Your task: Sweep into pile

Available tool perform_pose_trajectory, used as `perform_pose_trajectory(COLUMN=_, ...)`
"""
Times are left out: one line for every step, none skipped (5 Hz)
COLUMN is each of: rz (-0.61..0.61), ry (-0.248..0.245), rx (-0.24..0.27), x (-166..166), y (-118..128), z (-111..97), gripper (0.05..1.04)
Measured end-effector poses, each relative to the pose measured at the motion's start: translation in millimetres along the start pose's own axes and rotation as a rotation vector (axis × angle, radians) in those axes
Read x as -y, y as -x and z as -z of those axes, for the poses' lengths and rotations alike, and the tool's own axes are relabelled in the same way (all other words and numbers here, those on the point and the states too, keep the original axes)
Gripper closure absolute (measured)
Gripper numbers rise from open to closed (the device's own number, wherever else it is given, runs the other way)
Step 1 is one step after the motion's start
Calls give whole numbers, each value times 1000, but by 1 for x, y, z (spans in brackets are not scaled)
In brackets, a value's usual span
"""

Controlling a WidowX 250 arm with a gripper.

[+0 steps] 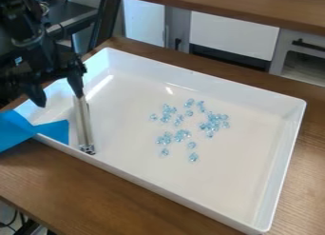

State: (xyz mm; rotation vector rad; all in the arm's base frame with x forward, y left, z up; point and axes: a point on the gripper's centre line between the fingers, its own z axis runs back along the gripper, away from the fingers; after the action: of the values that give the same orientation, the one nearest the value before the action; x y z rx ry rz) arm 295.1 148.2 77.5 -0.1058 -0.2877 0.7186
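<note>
Over the white tray's [209, 204] left end, the black gripper [60, 101] hangs with its 2 fingers wide apart, nothing between them.
Mid-tray, the light-blue beads [181, 135] lie scattered in loose clusters, a few on their own; a pale bar [83, 122] runs from just below 1 fingertip towards the tray's near wall, contact unclear, and a blue cloth-like piece [54, 130] overlaps the left rim.
</note>
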Motion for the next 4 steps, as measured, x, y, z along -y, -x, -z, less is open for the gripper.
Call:
perform_pose_trajectory(rz=-3, ry=-43, rx=-23, x=3, y=4, z=18, gripper=85)
perform_pose_trajectory(rz=3, ry=-70, rx=-27, x=5, y=6, z=28, gripper=85)
perform_pose_trajectory(rz=15, ry=-73, rx=-42, x=11, y=15, z=33, gripper=129)
perform_pose_trajectory(rz=29, ry=-69, rx=-58, x=18, y=23, z=36, gripper=416)
